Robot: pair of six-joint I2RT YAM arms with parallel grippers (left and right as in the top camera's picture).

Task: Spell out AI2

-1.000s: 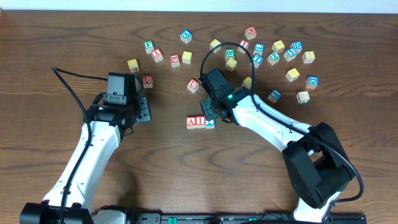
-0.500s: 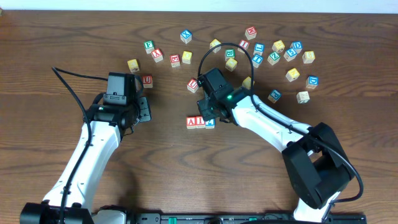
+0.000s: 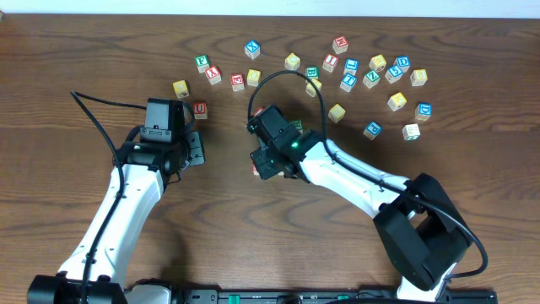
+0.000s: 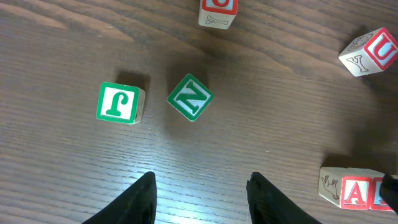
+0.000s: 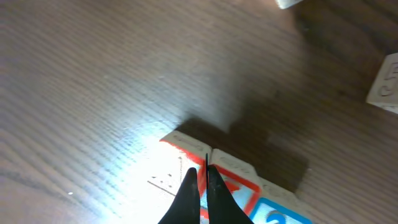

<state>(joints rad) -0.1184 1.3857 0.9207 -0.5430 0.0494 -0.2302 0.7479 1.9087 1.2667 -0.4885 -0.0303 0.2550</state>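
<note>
Since the A [image 4: 354, 191], I [image 5: 239, 179] and 2 [image 5: 277, 218] are small wooden cubes, I judge them light, rigid and slick on their painted faces, quick to slide or spin on the table [image 3: 67, 51]. They sit in a close row mid-table, near of the scattered blocks [image 3: 377, 62], mostly hidden from above by my right arm. My right gripper [image 5: 202, 177] is pinched closed on nothing, tips over the seam between A and I. Closed, it can only nudge, so I'd push low and square on a flat side. To lift one, I'd pinch opposite side faces. My left gripper [image 4: 202, 196] hangs part-open and empty, left of the A.
</note>
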